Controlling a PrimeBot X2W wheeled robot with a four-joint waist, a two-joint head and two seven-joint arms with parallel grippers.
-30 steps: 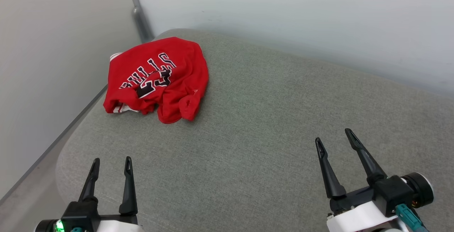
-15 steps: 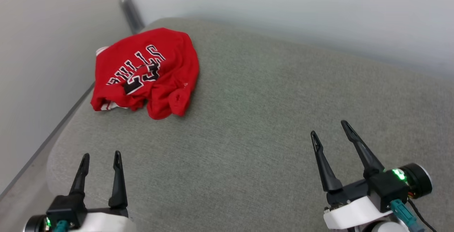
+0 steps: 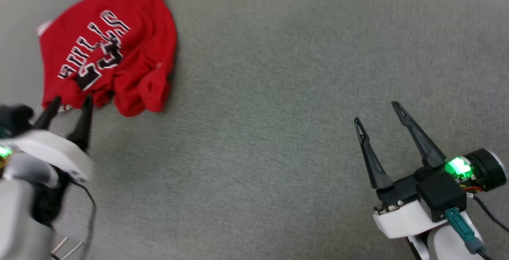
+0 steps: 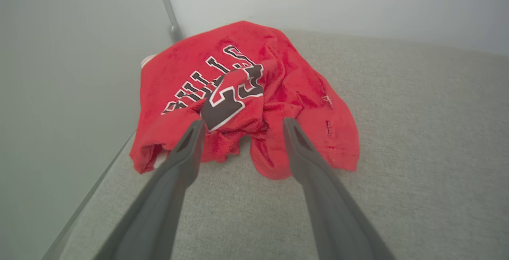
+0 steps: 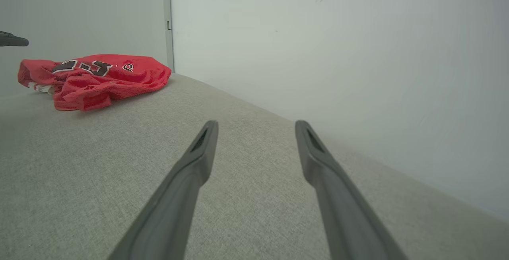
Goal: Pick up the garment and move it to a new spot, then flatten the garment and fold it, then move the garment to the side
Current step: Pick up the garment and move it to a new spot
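As the Bulls jersey [image 3: 131,21] lies crumpled, left gripper [image 3: 72,99] lines up to grab.
Both gape empty; right gripper [image 3: 375,111] waits apart.

Head camera overhead, wrist cameras low, garment [image 3: 135,25] in all.

**Grey Table in a Pale Corner**

A table covered in grey woven cloth with a rounded edge is set against a left wall [image 4: 59,73] and a back wall [image 5: 338,45], both plain and pale. A thin grey vertical strip [image 5: 166,21] is fixed where they meet. Soft, even light is cast throughout.
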